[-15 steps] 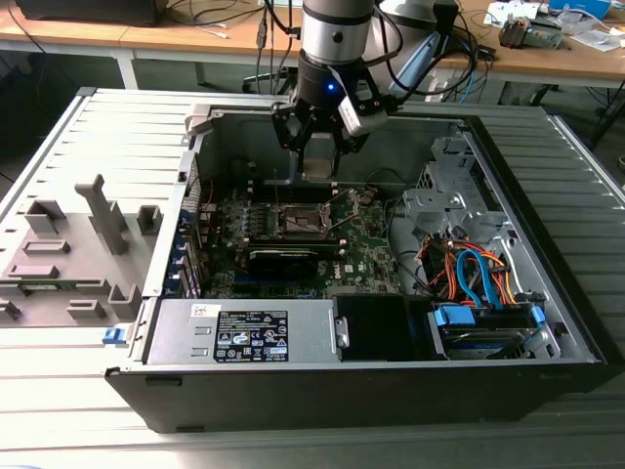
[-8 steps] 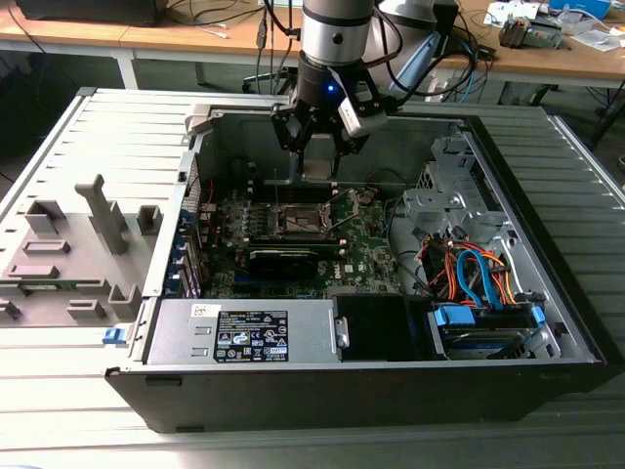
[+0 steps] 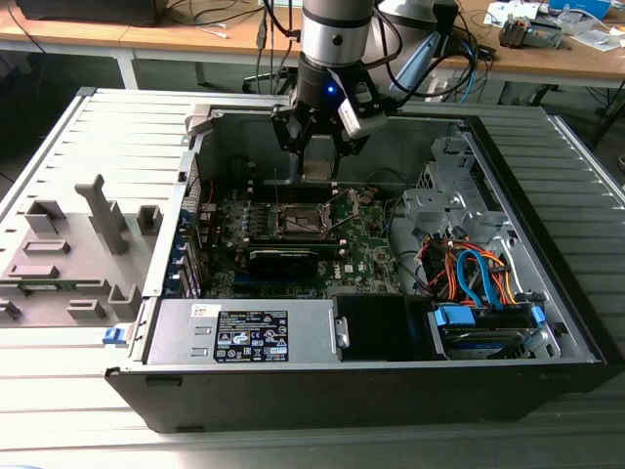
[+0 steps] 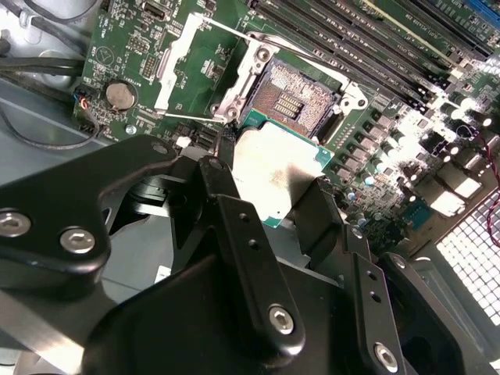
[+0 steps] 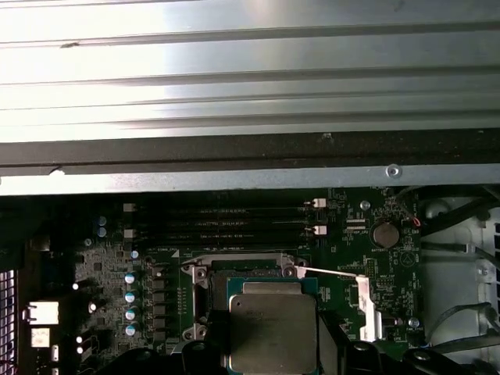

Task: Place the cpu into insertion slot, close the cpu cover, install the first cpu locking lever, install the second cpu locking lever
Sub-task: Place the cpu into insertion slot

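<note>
In the exterior view an open computer case (image 3: 547, 322) lies on a grey slatted table (image 3: 88, 410). The arm comes down over the case's far wall. Its tool (image 3: 317, 164) hangs above the green motherboard (image 3: 366, 249) with a flat silver cpu (image 3: 317, 161) clamped between its fingers, clear of the board. The insertion slot (image 3: 301, 221) sits near the middle of the board, just below the tool. A long black card (image 3: 283, 260) lies just beside the slot's near edge. A power supply (image 3: 244, 332) runs along the case's near wall. A drive cage with orange and blue cables (image 3: 479, 278) fills the corner at the exterior view's right. Grey fixtures (image 3: 73, 249) stand on the table at the exterior view's left, outside the case.

In the second wrist view the tool (image 4: 269, 191) is part open around the cpu (image 4: 273, 160), with a black finger (image 4: 226, 195) against each of two opposite edges. The insertion slot (image 4: 297, 98) lies open, its dark centre bare inside the silver rim. The cpu overlaps one edge of it and is not seated. The silver cpu cover (image 4: 173, 66) stands swung away beside the slot. A coin battery (image 4: 119, 95) sits on the motherboard (image 4: 133, 35) near the cover, and memory slots (image 4: 367, 47) run along the slot's other side.

In the first wrist view the cpu (image 5: 273, 332) hides most of the insertion slot (image 5: 201, 291), whose rim shows at one side. A thin locking lever (image 5: 332, 273) juts out from the slot's corner toward the coin battery (image 5: 384, 233). Memory slots (image 5: 226, 223) lie between the slot and the case wall (image 5: 250, 86).
</note>
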Robot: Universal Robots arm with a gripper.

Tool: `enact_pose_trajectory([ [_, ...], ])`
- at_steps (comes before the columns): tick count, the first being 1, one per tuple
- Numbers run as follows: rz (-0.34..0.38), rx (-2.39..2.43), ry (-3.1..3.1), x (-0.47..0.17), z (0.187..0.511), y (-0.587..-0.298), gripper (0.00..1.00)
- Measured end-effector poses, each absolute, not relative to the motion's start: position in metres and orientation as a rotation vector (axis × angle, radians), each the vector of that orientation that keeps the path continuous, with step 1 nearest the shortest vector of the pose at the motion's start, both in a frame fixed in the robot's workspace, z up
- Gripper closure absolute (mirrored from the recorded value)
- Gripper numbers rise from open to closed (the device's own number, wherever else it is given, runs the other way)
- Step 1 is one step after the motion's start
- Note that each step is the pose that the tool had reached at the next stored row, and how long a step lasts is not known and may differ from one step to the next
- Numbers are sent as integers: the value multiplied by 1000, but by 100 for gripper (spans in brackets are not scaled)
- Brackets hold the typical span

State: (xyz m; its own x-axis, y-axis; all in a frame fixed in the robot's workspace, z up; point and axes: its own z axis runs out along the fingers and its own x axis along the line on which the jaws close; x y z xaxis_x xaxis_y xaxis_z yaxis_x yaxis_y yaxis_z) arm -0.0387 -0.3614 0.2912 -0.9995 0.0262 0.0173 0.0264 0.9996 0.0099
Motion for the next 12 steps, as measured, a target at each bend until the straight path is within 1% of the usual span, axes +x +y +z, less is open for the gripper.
enact_pose_trajectory([
  [12,-10,-41,-3124,-39,289,-362,45],
])
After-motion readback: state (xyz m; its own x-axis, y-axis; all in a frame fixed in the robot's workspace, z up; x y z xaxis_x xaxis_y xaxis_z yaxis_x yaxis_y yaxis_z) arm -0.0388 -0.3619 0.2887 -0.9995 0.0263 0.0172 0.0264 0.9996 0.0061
